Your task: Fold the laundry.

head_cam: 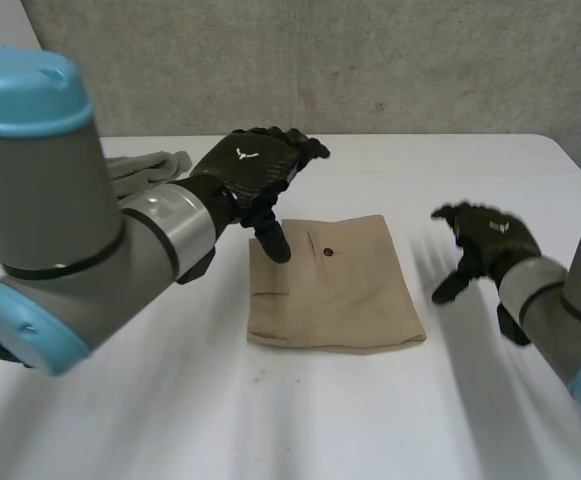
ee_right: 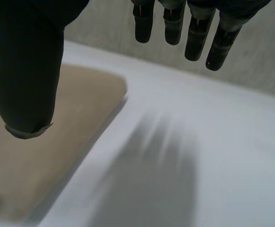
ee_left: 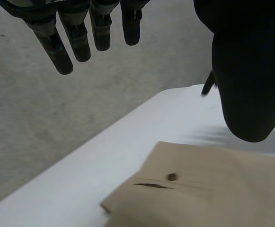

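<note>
A tan pair of trousers [head_cam: 335,285], folded into a neat rectangle with a button and pocket slit on top, lies at the middle of the white table [head_cam: 300,420]. My left hand [head_cam: 255,172] hovers above its far left corner, open, fingers straight and thumb pointing down, holding nothing. In the left wrist view the folded trousers [ee_left: 208,189] lie below the thumb [ee_left: 248,80]. My right hand [head_cam: 485,240] hangs open above the table, a little to the right of the fold. The fold's edge [ee_right: 42,161] lies a little to the left of the right thumb [ee_right: 26,71].
A pale grey cloth [head_cam: 145,165] lies bunched at the far left of the table, behind my left arm. A grey concrete wall [head_cam: 320,60] stands behind the table's far edge.
</note>
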Controlling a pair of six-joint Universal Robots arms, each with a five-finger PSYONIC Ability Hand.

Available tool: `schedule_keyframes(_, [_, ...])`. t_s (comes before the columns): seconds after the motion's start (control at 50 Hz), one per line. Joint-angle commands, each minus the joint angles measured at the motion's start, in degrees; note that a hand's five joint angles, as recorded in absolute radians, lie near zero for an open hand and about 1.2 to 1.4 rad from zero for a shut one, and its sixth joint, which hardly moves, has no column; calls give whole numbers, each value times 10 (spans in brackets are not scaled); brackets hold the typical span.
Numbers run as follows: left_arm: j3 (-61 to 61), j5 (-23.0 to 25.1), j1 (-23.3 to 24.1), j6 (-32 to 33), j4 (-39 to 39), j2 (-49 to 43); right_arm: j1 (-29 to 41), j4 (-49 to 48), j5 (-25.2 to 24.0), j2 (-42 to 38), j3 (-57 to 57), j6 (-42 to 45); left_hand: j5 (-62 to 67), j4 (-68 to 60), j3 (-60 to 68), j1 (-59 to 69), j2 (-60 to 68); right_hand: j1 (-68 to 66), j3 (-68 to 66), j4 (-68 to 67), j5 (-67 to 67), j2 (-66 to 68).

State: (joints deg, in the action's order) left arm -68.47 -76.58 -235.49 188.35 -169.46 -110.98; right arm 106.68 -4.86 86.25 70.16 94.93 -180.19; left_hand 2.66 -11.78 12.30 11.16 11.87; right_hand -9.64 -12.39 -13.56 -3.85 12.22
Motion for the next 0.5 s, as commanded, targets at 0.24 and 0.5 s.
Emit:
schedule_keyframes(0.24, [-3, 64, -6, -5, 44, 3, 7, -82, -72, -94, 51, -84, 1, -10, 4, 16, 9, -4, 24, 36, 39, -22])
schedule_keyframes(0.5, [-3, 64, -10, -7, 44, 2, 40, -107, -65, -149, -10, -108, 1, -10, 4, 16, 9, -78, -51, -39, -36, 53])
